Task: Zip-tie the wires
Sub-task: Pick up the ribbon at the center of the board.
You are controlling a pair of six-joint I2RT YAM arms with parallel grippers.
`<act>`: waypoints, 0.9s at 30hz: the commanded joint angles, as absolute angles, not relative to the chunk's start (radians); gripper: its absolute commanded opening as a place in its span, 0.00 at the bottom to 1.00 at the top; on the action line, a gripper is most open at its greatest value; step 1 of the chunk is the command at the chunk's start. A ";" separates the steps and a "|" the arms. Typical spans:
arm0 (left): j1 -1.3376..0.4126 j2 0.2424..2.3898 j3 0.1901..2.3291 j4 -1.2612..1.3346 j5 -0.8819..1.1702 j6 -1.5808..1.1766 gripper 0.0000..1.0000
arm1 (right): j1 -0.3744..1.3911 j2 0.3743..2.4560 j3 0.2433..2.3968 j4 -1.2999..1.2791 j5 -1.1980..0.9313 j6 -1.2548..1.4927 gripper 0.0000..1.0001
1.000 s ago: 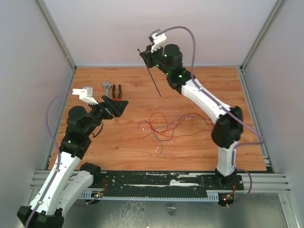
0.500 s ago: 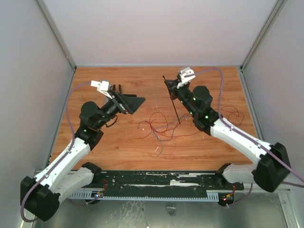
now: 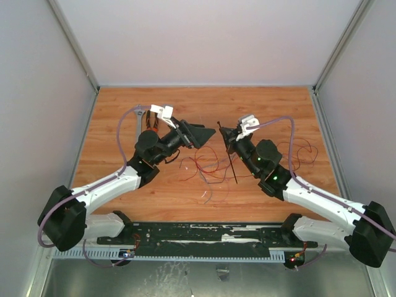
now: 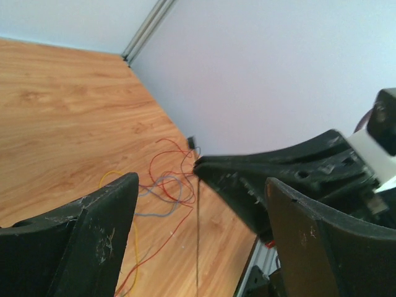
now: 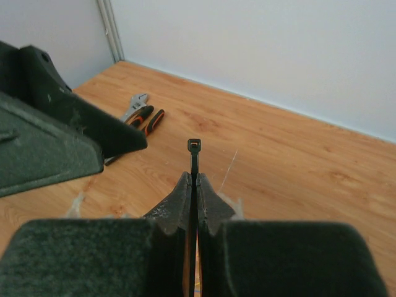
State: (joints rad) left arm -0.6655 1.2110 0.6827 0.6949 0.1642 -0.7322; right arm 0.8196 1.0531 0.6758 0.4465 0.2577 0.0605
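My right gripper [image 3: 224,132] is shut on the zip tie [image 3: 232,164], a thin dark strip. Its head sticks out above the fingertips and its long tail hangs down over the wires [image 3: 207,166]. In the right wrist view the gripper [image 5: 193,185] clamps the tie just below its small square head [image 5: 194,147]. My left gripper [image 3: 210,132] is open and empty, its tips close to the right gripper's and facing them. In the left wrist view the open gripper [image 4: 198,229] frames the hanging tie [image 4: 197,241], and the red, purple and yellow wires [image 4: 164,185] lie on the table beyond.
Orange-handled pliers [image 5: 148,120] and a grey wrench [image 5: 135,105] lie at the back left, partly behind my left arm in the top view. More thin wires [image 3: 303,148] loop at the right. Grey walls close the back and sides.
Both arms have swung toward the table's middle. The right gripper has carried the zip tie down and forward over the wires. The left gripper has moved right until its tips nearly meet the right's.
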 commanded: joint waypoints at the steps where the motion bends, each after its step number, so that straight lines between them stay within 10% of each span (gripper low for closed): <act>1: -0.699 1.220 0.723 0.821 0.111 -0.714 0.87 | 0.871 1.044 0.652 0.480 0.339 0.081 0.00; 27: -0.737 1.269 0.719 0.781 0.066 -0.728 0.58 | 1.008 1.097 0.698 0.475 0.496 0.068 0.00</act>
State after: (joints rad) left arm -0.7246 1.2560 0.6956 0.7616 0.0792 -0.7307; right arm 0.9939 1.0958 0.6594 0.4465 0.4583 0.0669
